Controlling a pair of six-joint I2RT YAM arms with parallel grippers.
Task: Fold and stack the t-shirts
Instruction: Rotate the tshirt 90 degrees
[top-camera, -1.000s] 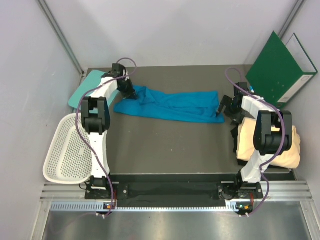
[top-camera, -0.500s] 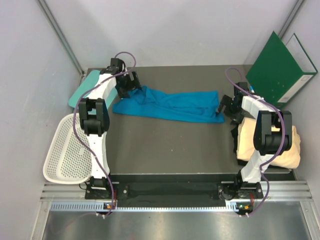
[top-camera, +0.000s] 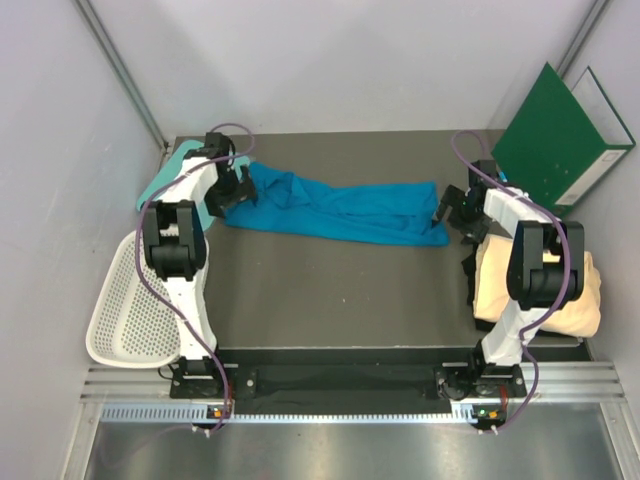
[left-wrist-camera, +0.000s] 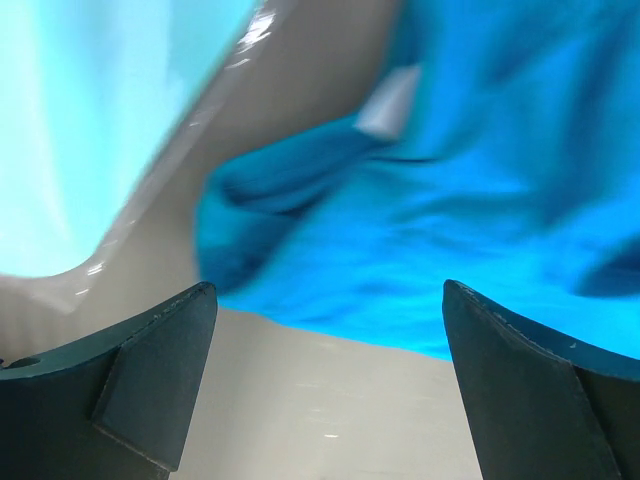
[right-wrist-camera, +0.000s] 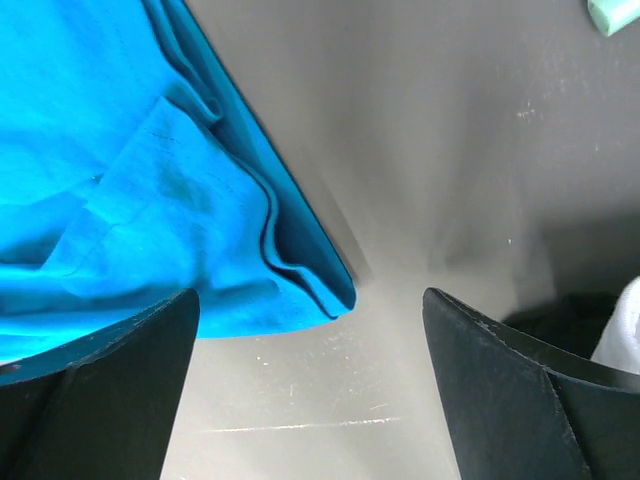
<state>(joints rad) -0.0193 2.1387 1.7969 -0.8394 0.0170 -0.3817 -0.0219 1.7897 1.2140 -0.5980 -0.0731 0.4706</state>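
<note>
A bright blue t-shirt (top-camera: 340, 210) lies stretched in a long crumpled band across the far part of the table. Its left end (left-wrist-camera: 430, 240) fills the left wrist view, its right corner (right-wrist-camera: 180, 220) the right wrist view. My left gripper (top-camera: 228, 190) stands open just off the shirt's left end, with bare table between its fingers (left-wrist-camera: 150, 380). At the shirt's right end, my right gripper (top-camera: 452, 214) is open too, with nothing between its fingers (right-wrist-camera: 520, 390). A pale cream t-shirt (top-camera: 580, 295) lies as a folded bundle at the right edge, partly under the right arm.
A teal board (top-camera: 170, 165) lies at the far left beside the left arm. A white mesh basket (top-camera: 130, 305) sits at the left edge. A green binder (top-camera: 560, 140) leans in the far right corner. Walls close in on three sides.
My left gripper has opened and let go of the blue shirt's left end, then drawn back to the left. The right arm has barely moved.
</note>
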